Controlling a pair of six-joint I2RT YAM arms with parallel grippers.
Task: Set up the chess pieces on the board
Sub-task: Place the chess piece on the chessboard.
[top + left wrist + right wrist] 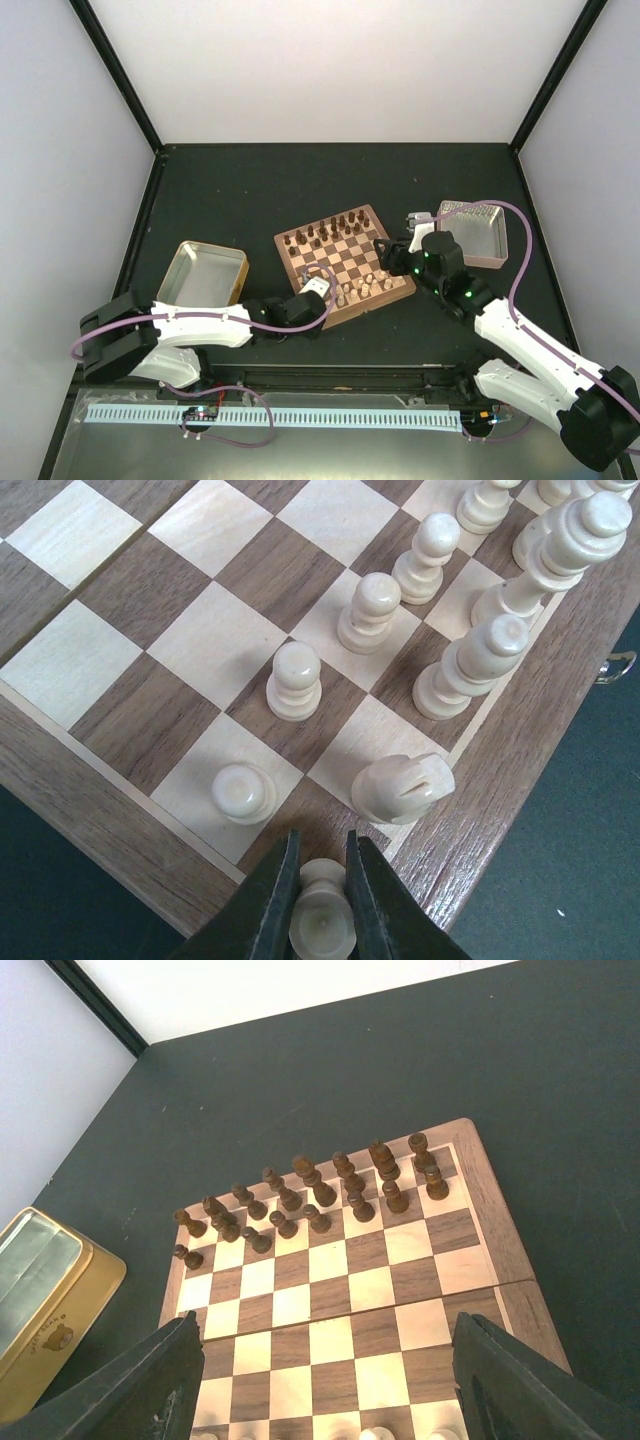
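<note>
Left gripper (321,855) is pinched on a cream piece (322,920), which sits between the two fingers right at their tips. It is over the brown border and the edge of the empty dark corner square of the board (215,640), just beside the knight (402,785) and a standing pawn (243,791). The held piece shows nearly end-on, its long axis roughly in line with the fingers and pointing at the board; its kind, and which end faces down, unclear. Right gripper (330,1390) is spread wide with nothing in it, above the board's near rows, dark pieces (310,1195) lined along the far side.
</note>
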